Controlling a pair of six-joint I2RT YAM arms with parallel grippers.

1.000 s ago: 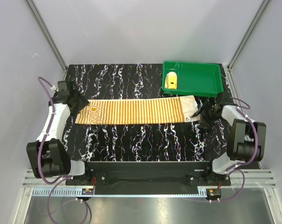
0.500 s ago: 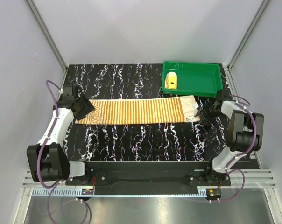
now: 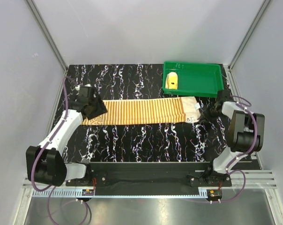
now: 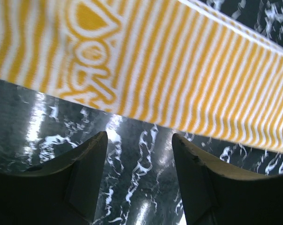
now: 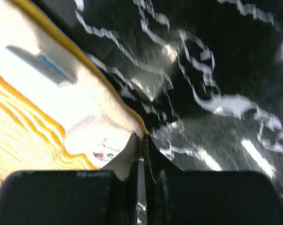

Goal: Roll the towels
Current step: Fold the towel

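The left gripper [image 4: 139, 140] stands open over the black table [image 4: 19, 122], and the long edge of the striped towel [image 3: 141, 111] lies just ahead of its tips. The right gripper [image 5: 142, 139] is closed at the towel's corner; whether it pinches the cloth is unclear. To its right there is free table.

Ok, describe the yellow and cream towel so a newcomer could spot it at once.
At the far right corner of the black marbled table sits a green plastic tray. In its left end lies the small yellow and cream cloth towel with a dark mark on it, bunched up. Unlike the long orange-and-cream striped cloth towel spread flat on the table, it has no stripes.
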